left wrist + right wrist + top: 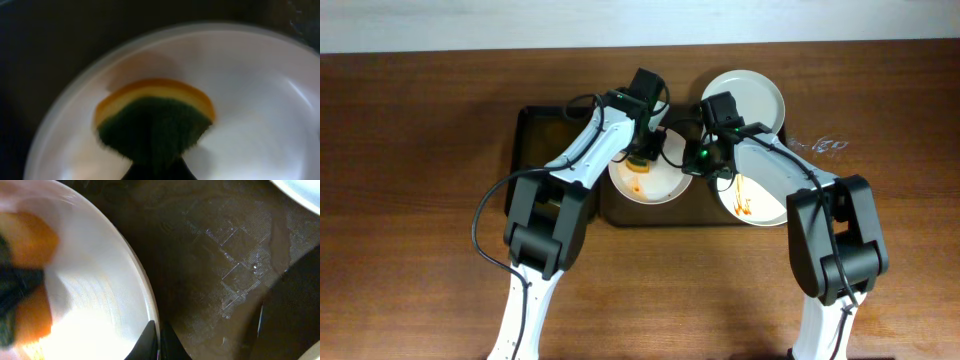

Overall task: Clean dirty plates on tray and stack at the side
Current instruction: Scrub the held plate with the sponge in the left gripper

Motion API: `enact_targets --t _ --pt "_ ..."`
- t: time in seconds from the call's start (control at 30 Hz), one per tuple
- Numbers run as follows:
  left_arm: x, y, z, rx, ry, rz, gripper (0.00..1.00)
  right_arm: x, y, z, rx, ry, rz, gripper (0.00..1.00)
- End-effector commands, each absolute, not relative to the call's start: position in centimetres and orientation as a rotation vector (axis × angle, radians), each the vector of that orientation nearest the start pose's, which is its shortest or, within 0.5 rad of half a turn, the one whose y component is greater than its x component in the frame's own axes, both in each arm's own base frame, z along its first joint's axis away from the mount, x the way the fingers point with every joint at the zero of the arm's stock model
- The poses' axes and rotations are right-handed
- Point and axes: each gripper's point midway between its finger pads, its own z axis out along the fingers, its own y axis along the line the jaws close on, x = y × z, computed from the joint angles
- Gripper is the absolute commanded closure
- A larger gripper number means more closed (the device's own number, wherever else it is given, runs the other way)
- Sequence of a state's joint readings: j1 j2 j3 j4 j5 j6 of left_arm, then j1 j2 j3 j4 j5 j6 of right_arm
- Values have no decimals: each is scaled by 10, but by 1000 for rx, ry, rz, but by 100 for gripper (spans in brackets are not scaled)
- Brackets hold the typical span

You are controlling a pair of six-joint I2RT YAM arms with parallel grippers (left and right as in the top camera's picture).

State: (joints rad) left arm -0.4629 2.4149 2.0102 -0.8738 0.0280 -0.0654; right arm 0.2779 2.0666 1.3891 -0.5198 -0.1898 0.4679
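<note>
While the left gripper (642,152) pinches a green-and-yellow sponge (155,122), squeezing it to a narrow waist between its fingers, the sponge's face rests on the white plate (655,188) directly under the fingertips. That plate sits in the black tray (535,135), with orange smears (638,184) just beside the sponge. At the plate's right rim, the right gripper (157,341) has its fingers pressed together on the edge, one inside the lip and one outside. Beyond those fingers the tray floor shows a wet sheen in the right wrist view. Just right of the right fingers lies a second plate (760,205) streaked with orange sauce (742,198); whether it rests on the tray's edge cannot be told. Behind the fingers, a clean-looking third plate (750,95) lies near the tray's far corner.
</note>
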Motion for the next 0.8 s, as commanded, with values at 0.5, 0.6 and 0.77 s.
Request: enact_targets --t 0.5,0.6,0.77 --pt "447 -218 26 -182 2753 379 100 461 152 5 285 2741 403 96" --pt "433 -226 10 -416 2775 310 100 460 153 5 285 2744 414 96" --pt "443 -246 -3 -304 2807 144 100 458 130 3 367 2775 457 96"
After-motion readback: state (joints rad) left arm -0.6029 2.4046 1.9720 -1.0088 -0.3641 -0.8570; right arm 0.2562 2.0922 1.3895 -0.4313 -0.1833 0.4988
